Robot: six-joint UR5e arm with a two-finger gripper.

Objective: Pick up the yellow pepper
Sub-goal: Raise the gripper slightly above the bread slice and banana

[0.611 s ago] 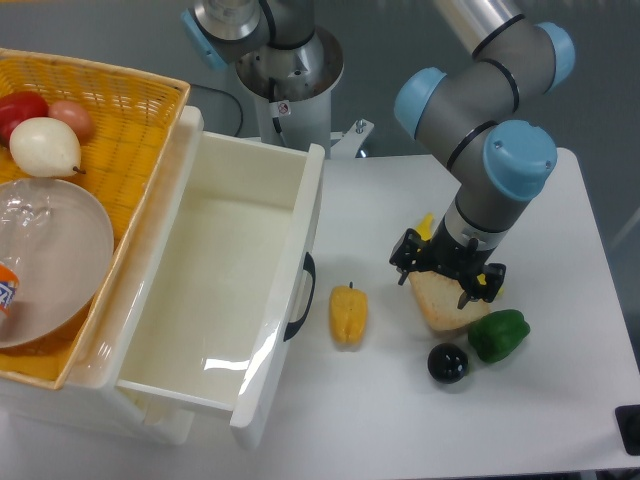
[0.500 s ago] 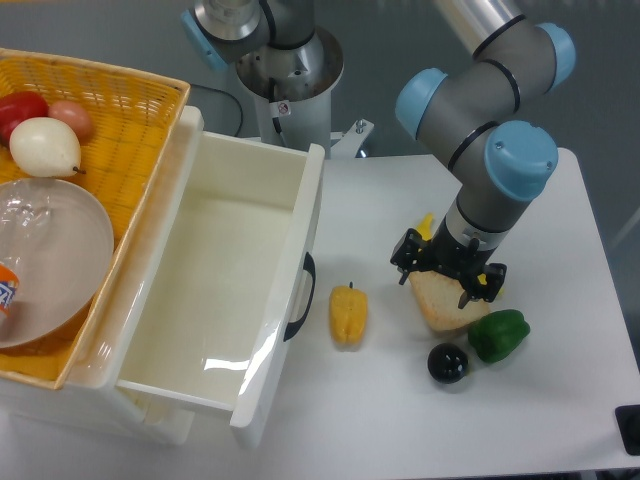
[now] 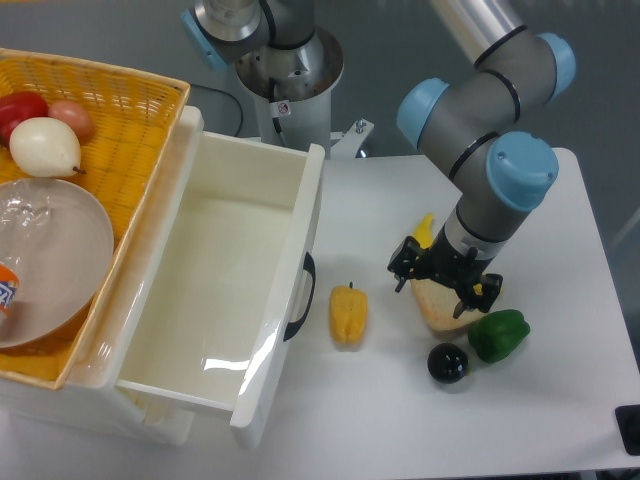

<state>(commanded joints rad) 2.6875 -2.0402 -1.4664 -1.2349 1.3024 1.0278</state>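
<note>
**benchmonkey:** So where was the yellow pepper (image 3: 348, 314)?

**ur5_dave:** It lay on the white table (image 3: 560, 400), just right of the open white drawer (image 3: 215, 290) and its dark handle, short stem pointing away from the camera. Nothing touched it.

**benchmonkey:** And the gripper (image 3: 434, 283)?

**ur5_dave:** Off to the pepper's right, hovering over a slice of bread (image 3: 440, 305). The fingers were spread apart and had nothing between them. A banana (image 3: 426, 228) poked out behind the wrist, a green pepper (image 3: 499, 335) sat just right of the bread, and a dark round fruit (image 3: 447, 362) sat in front.

**benchmonkey:** Anything else?

**ur5_dave:** A yellow basket (image 3: 130, 120) far left held a pale onion (image 3: 43, 147) and a pinkish plate (image 3: 60, 255).
</note>
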